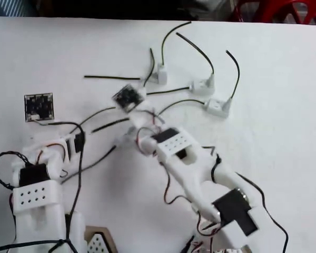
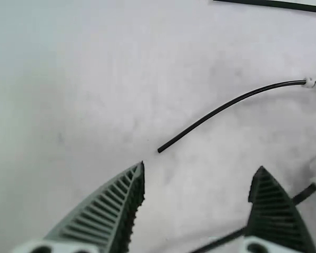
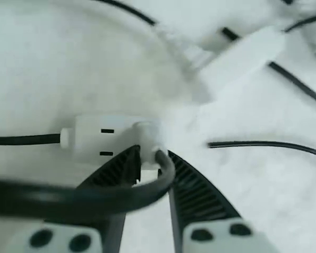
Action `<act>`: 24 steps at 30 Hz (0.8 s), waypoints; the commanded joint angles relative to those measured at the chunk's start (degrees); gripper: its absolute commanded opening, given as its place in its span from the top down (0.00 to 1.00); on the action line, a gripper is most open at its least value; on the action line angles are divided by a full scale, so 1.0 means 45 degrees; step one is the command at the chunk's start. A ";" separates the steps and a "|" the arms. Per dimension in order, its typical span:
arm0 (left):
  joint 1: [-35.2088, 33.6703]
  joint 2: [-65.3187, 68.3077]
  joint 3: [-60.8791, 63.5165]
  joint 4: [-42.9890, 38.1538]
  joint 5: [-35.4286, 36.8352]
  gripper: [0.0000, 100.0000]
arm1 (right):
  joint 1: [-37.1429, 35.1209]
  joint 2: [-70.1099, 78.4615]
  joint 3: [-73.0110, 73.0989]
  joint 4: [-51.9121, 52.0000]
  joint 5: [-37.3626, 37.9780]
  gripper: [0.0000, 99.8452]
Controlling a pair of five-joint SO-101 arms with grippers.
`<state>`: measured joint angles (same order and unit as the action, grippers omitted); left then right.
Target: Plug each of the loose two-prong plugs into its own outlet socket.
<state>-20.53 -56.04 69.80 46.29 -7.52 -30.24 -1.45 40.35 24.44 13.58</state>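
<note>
My right gripper [image 3: 150,155] is shut on a small white plug [image 3: 146,132] whose black cord [image 3: 95,197] loops back across the fingers. The plug sits against the end of a white outlet socket [image 3: 95,139] with two slots on top, lying on the table. In the high view this gripper [image 1: 139,132] is at the table's middle. Three more white sockets [image 1: 159,75] [image 1: 203,86] [image 1: 218,107] with black leads lie farther back. My left gripper [image 2: 200,168] [image 1: 76,141] hangs open over bare table, just short of a loose black wire end [image 2: 160,150].
Two black patterned squares sit on the arms' wrists, one at the left [image 1: 38,106] and one near the middle [image 1: 127,97]. Loose black leads [image 1: 102,77] cross the centre. The table's right side and far left are bare. The arms' own cables trail along the front edge.
</note>
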 commanded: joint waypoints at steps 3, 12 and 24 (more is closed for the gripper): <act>-0.0147 -0.0205 -0.0059 -0.0274 0.0000 0.68 | 0.2510 -0.0107 -0.0957 -0.1475 0.0020 0.98; -0.0147 -0.0264 0.0508 -0.1094 0.0000 0.68 | 0.2882 -0.2256 -0.1231 0.1709 -0.0664 0.84; -0.0068 -0.0283 0.0879 -0.1719 0.0000 0.68 | 0.3448 -1.0813 0.1680 0.4777 -0.1211 0.97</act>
<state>-20.53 -56.04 74.11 39.87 -7.52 -16.00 -41.10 46.07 44.04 8.75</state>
